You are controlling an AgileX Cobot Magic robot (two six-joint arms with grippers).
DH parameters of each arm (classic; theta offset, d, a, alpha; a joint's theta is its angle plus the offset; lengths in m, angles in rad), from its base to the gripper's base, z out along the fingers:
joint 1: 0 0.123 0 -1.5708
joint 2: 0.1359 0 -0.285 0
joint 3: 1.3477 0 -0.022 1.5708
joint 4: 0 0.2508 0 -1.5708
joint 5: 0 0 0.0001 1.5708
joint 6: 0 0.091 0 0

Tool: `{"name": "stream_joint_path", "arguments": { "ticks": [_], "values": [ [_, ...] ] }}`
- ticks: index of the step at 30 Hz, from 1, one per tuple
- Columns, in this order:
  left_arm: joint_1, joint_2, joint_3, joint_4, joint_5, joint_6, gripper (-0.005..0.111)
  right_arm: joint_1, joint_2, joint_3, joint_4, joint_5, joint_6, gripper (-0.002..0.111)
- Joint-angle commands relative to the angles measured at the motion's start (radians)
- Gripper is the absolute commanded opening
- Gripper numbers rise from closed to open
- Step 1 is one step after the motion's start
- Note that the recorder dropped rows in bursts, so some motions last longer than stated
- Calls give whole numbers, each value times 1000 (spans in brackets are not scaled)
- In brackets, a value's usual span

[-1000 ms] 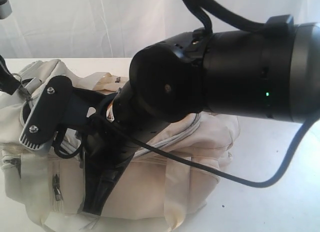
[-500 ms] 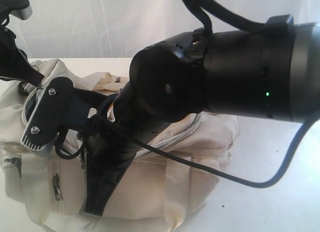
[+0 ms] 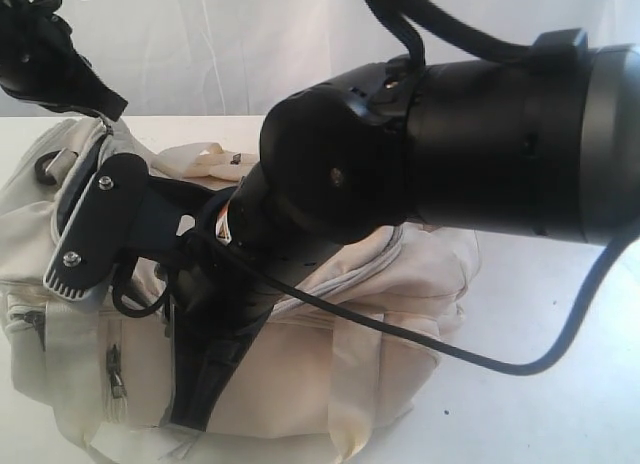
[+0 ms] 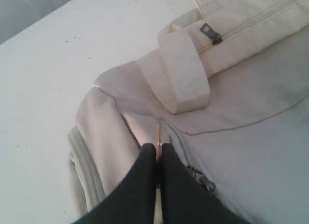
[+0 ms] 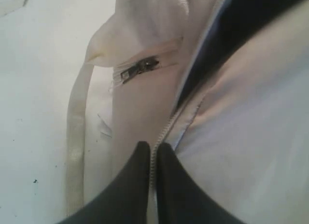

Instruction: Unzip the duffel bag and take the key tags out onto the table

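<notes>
The cream duffel bag (image 3: 400,284) lies on the white table (image 3: 560,404). My left gripper (image 3: 112,112) is at the bag's far left end. In the left wrist view it (image 4: 158,147) is shut on a thin edge of the bag (image 4: 251,127); whether that is a zipper pull or fabric I cannot tell. My right gripper (image 5: 153,147) is shut on the grey zipper edge of the bag's opening (image 5: 164,127), with dark lining (image 5: 251,21) showing behind it. The right arm (image 3: 330,184) hides much of the bag's top. No key tags are in view.
A black cable (image 3: 480,359) loops from the right arm over the bag's right half. A pale webbing strap (image 4: 178,74) and a small pocket zipper pull (image 4: 211,35) lie near the left gripper. Another zipper pull (image 5: 140,67) shows beside a loose strap (image 5: 75,137). White curtain (image 3: 200,44) behind.
My left gripper has shifted right, staying at about the same height. The right arm has stayed where it was.
</notes>
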Motion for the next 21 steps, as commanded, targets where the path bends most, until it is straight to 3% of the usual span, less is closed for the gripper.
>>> {"name": "stream_joint_path", "arguments": {
  "ticks": [1, 9, 17, 21],
  "values": [
    [5, 77, -84, 63, -60, -10, 0, 3, -1, 4, 17, 78, 6, 0],
    [5, 194, -171, 69, -112, -10, 0, 3, -1, 4, 18, 78, 6, 0],
    [5, 242, -179, 101, -122, -15, 1, 3, -1, 4, 18, 75, 6, 0],
    [5, 240, -208, 101, -61, -26, 32, 3, -1, 4, 18, 75, 6, 0]
  ]
}}
